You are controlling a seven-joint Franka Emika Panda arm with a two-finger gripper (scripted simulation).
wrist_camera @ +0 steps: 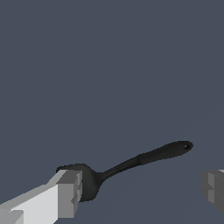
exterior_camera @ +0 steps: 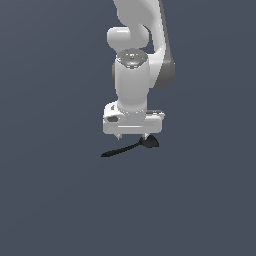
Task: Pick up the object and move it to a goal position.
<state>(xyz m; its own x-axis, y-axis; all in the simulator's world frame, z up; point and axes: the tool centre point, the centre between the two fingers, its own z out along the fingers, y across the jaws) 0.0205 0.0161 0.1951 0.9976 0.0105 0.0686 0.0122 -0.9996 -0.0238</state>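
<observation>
Wrist view: open end effector (wrist_camera: 142, 192) straddles the black spoon (wrist_camera: 127, 165).

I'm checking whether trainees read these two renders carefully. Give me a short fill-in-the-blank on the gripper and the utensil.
1. The gripper has its fingers spread, so it is ____.
2. The spoon is ____ in colour.
3. In the wrist view, one finger sits beside the spoon's ____ end, not its handle tip.
4. In the exterior view, the spoon's handle points toward that view's ____.

Missing words: open; black; rounded; left
</observation>
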